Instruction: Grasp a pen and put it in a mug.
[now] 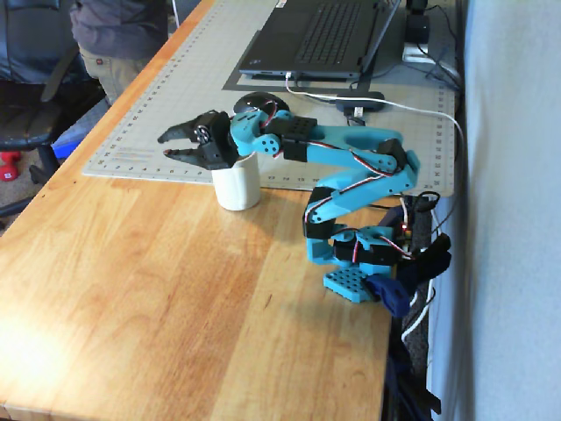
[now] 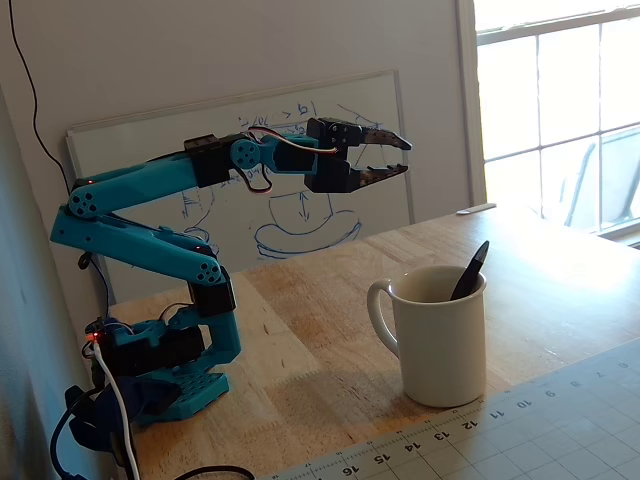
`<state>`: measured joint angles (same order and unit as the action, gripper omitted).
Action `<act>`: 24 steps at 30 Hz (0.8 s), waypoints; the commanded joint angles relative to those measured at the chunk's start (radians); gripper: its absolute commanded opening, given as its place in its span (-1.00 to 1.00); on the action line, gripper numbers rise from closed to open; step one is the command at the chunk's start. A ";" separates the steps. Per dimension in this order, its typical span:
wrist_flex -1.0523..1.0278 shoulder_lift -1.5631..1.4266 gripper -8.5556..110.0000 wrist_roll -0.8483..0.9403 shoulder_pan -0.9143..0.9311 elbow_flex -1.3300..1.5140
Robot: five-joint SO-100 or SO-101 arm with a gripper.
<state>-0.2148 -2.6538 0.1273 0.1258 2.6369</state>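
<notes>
The cream-white mug (image 1: 237, 184) stands upright on the wooden table at the edge of the grey mat; in the other fixed view the mug (image 2: 437, 340) shows its handle on the left. The dark pen (image 2: 470, 272) stands slanted inside the mug, its tip sticking out above the rim. In the first fixed view the pen is hidden behind the arm. My gripper (image 1: 166, 146) is open and empty, held in the air above and beyond the mug; it also shows open in the other fixed view (image 2: 403, 157), well above the mug.
A grey cutting mat (image 1: 175, 96) covers the far part of the table. A laptop (image 1: 320, 35) and a dark mouse (image 1: 254, 103) lie on it, with cables (image 1: 421, 110) behind. A whiteboard (image 2: 300, 215) leans on the wall. The arm's base (image 1: 359, 263) is clamped at the table's right edge.
</notes>
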 commanded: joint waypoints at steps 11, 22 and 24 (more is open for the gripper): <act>-0.043 -0.367 -0.77 0.074 -0.058 0.353; -0.551 -0.621 -0.77 0.074 -0.071 0.453; -0.646 -0.658 -0.77 0.074 -0.071 0.456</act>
<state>-0.7194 -3.2536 0.1917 0.0614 3.1063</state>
